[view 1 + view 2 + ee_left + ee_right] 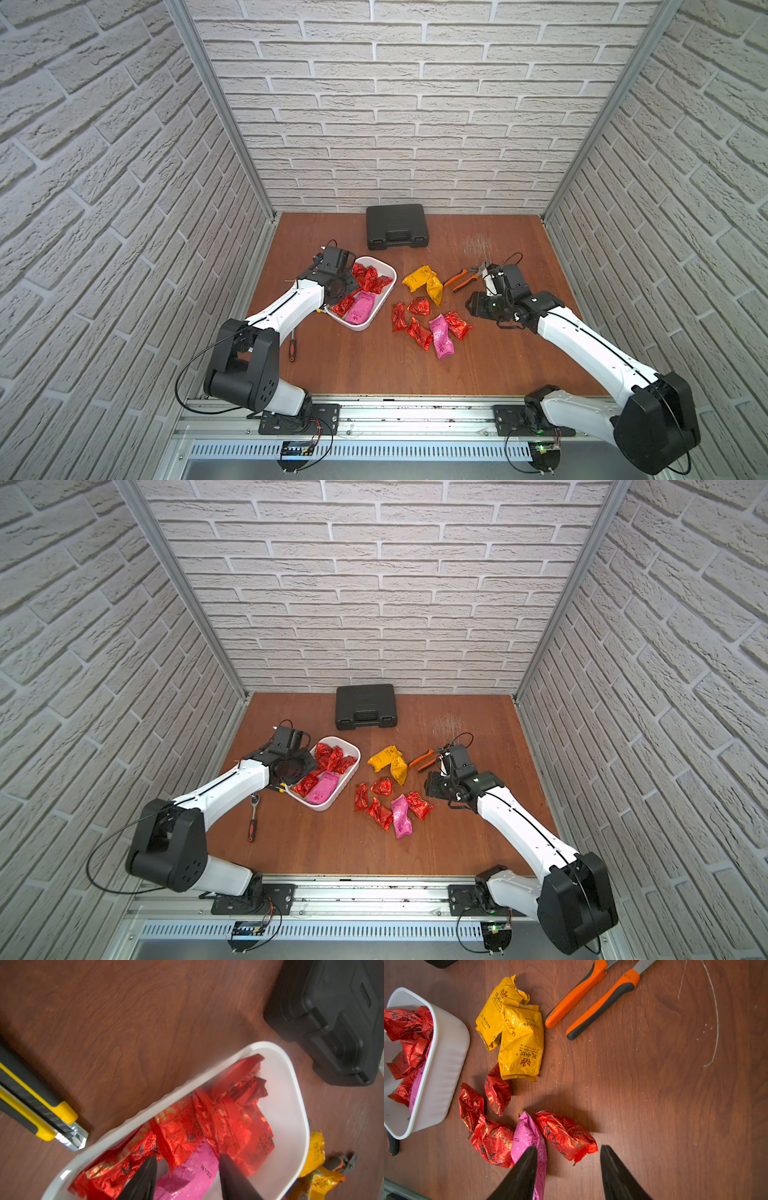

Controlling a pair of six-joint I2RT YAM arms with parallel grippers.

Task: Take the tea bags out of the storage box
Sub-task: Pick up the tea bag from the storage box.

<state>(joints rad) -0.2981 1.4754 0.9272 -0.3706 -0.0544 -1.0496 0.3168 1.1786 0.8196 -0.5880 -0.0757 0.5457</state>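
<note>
Our left gripper is pointing down into the storage box, jaws apart on either side of a pink tea bag; we cannot tell whether they are pinching it. More red tea bags are lying around it in the box. Our right gripper is hanging outside the box with jaws apart and nothing between them, just beside the loose tea bags that are lying on the table near the box's long wall. Pliers are lying beyond those, farther from the box.
</note>
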